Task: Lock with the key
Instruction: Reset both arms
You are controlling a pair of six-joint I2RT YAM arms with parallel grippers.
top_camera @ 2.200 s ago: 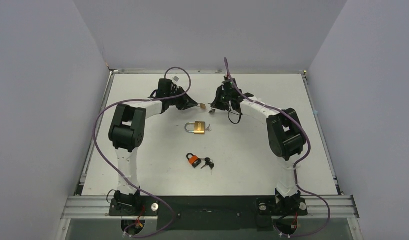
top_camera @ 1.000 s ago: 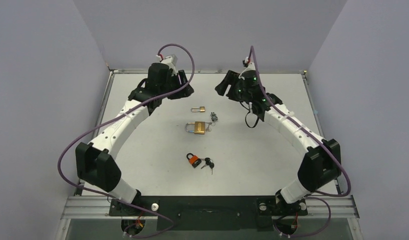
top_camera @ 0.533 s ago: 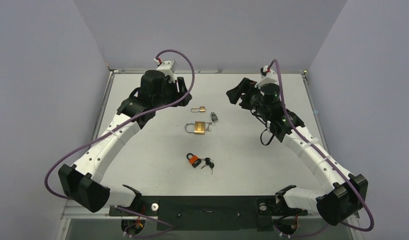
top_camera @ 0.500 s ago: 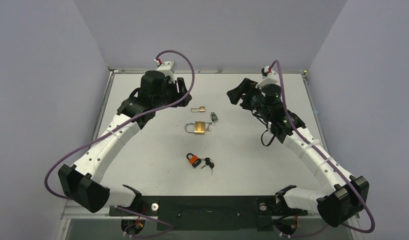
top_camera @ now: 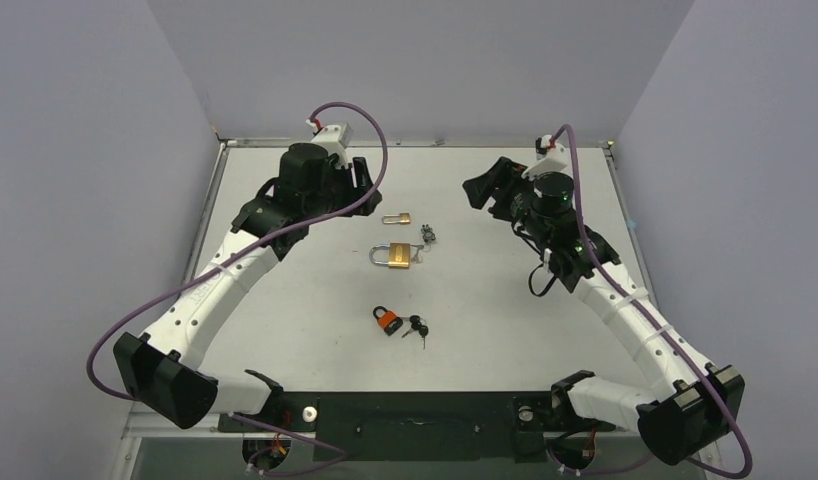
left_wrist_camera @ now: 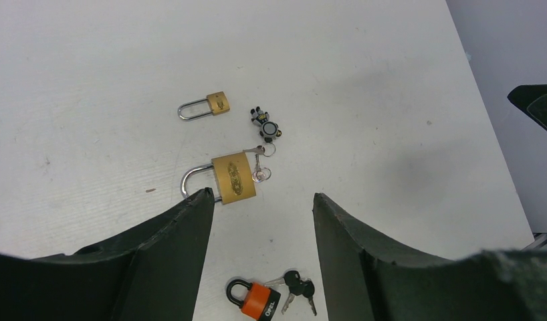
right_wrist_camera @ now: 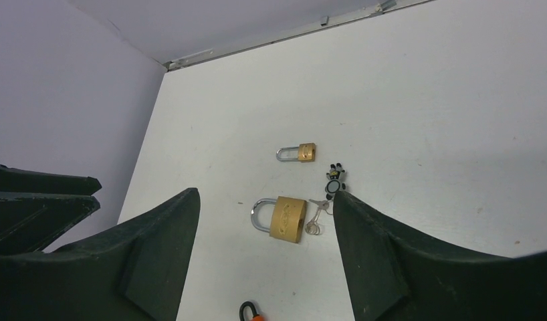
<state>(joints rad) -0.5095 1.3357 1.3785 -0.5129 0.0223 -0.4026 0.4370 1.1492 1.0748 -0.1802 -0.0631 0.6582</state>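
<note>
- Three padlocks lying flat on the white table [top_camera: 505, 320], in a loose line running away from the arm bases, between the two arms and well apart from both.
- Farthest out: small brass padlock [left_wrist_camera: 206, 108], silver shackle pointing toward the left arm's side.
- Just beside it on the right arm's side, not touching: key bunch [left_wrist_camera: 264, 126] with a dark fob, its ring and silver keys trailing toward the bases as far as the next lock.
- In the middle: large brass padlock [left_wrist_camera: 232, 176], shackle likewise toward the left arm's side, silver keys lying against its keyhole end. Key in the keyhole or merely against it: cannot tell.
- Nearest the bases: orange padlock [top_camera: 387, 320] with a black shackle, black-headed keys [top_camera: 417, 327] right beside it.
- Left gripper [top_camera: 363, 185] raised over the far left part of the table, fingers about half open, nothing between them, wrist view looking down on all three locks.
- Right gripper [top_camera: 482, 187] raised over the far right part, jaws somewhat wider apart and empty, aimed across toward the locks.
- No lock and no key touched by either gripper.
</note>
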